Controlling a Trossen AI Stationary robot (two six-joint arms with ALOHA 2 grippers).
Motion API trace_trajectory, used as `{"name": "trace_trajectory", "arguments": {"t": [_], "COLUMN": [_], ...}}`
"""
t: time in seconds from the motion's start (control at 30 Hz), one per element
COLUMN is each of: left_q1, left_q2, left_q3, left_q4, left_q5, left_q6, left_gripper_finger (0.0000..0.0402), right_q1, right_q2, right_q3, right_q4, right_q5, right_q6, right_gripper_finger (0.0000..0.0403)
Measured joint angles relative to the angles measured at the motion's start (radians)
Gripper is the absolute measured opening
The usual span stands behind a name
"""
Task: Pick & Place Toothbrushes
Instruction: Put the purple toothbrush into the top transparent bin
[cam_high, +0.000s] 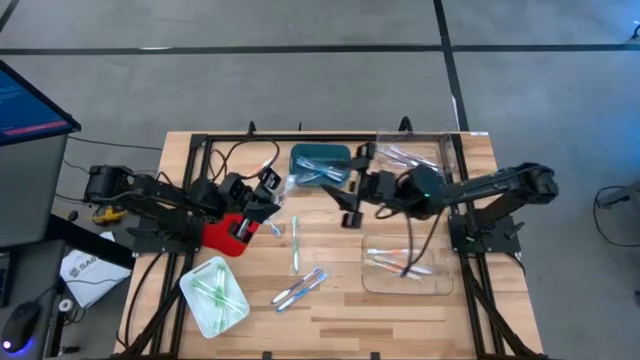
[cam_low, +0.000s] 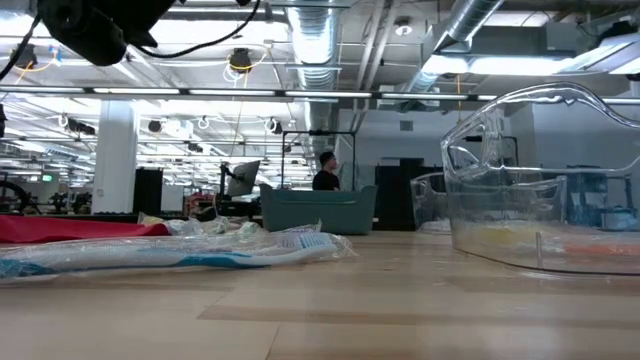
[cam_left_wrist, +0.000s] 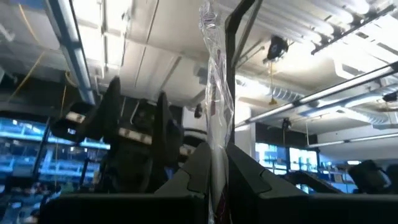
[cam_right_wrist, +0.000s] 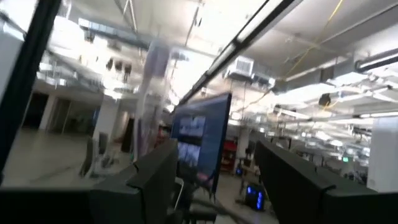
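Even, bright overhead light on table (cam_high: 330, 310); shadows soft and short. Low view: ceiling strip lights (cam_low: 200, 92) glare, near tabletop out of focus, clear container (cam_low: 540, 190) catches highlights. Left wrist view: ceiling washed out, plastic wrapper (cam_left_wrist: 214, 93) glints. Right wrist view: strong motion blur, monitor (cam_right_wrist: 202, 140) smeared.

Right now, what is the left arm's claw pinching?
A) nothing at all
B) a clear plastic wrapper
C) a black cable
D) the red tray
B: in the left wrist view the left gripper is shut on a crinkled clear wrapper that rises from between its fingers; from above it hangs over the red tray, not gripping it.
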Motion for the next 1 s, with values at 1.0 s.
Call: {"name": "trace_trajectory", "arguments": {"t": [1.0], "left_q1": [-0.002], "left_q2": [-0.065], "left_q3": [0.000], "left_q4": [-0.035], "left_q5": [0.038], "left_q6": [0.082], "left_gripper_finger": [0.0019], "right_q1": [-0.027], "right_q2": [0.256], "right_q3": [0.618], "right_q4": [-0.723], "right_q5": [-0.214], "right_q6": [0.204], "right_gripper_finger": [0.0216]}}
